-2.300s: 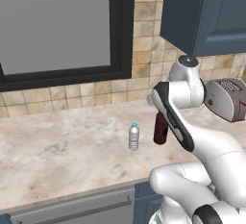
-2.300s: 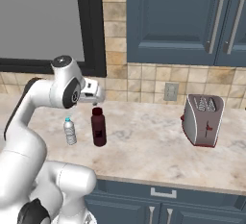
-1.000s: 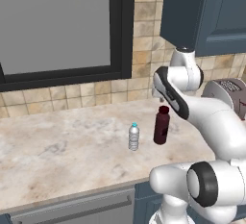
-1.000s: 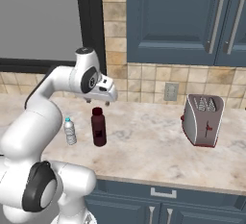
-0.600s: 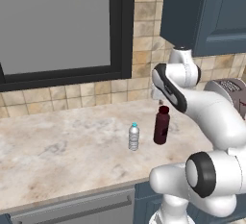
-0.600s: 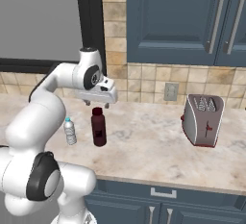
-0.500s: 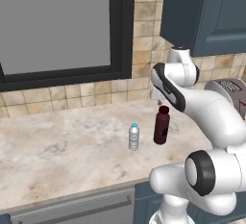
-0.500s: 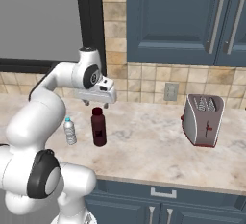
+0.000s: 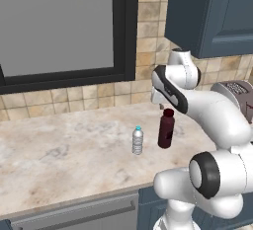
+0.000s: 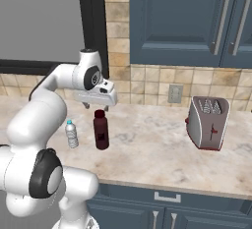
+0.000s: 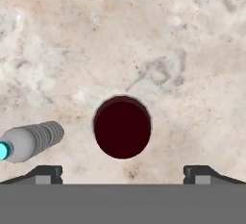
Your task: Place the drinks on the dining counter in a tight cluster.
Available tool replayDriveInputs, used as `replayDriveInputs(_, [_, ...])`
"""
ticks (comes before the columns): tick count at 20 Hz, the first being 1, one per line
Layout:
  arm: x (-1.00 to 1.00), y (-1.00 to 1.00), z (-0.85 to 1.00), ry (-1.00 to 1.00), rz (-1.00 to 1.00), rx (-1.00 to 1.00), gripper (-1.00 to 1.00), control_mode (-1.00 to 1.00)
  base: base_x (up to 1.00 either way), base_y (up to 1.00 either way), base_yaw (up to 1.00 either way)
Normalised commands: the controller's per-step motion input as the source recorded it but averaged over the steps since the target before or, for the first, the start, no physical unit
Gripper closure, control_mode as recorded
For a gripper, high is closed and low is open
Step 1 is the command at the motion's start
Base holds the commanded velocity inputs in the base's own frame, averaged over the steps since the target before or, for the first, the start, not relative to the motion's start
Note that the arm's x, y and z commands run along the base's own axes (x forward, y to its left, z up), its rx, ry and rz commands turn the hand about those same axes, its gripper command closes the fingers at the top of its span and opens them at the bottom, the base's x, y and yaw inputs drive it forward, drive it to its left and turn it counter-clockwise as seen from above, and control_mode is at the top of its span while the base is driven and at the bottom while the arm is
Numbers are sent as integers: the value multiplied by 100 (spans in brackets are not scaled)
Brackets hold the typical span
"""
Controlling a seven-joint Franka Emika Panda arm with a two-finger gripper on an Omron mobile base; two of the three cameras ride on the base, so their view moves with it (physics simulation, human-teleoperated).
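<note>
After shifting and turning above the counter, the arm now reaches over the dark-red bottle [image 9: 166, 128] at centre right of the left base view, water bottle [image 9: 138, 140] just left; in the right base view the gripper [image 10: 96, 106] hangs above its cap, wrist bent down; hand view: tips spread wide, bottle centred low; a skewed descent could topple it.

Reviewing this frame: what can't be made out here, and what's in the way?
- dark-red bottle, hand view: seen from straight above, so its height and sides are hidden.
- water bottle, hand view: cap end cut off by the left edge.
- toaster, left base view: lower part hidden behind the arm.
- gripper, right base view: fingertips too small to judge clearance above the dark-red bottle.
</note>
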Motion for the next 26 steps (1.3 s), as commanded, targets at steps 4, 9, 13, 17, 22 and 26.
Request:
replayDriveInputs(4, [21, -7, -6, 0, 0, 0, -100, -100, 0, 0, 0])
replayDriveInputs(9, [23, -1, -2, 0, 0, 0, -100, -100, 0, 0, 0])
replayDriveInputs(13, [6, 0, -5, 3, 0, 0, -100, -100, 0, 0, 0])
replayDriveInputs(17, [0, 0, -26, 5, 0, 0, -100, -100, 0, 0, 0])
replayDriveInputs(22, [0, 0, -39, 6, 0, 0, -100, -100, 0, 0, 0])
replayDriveInputs(26, [0, 0, -30, 5, 0, 0, -100, -100, 0, 0, 0])
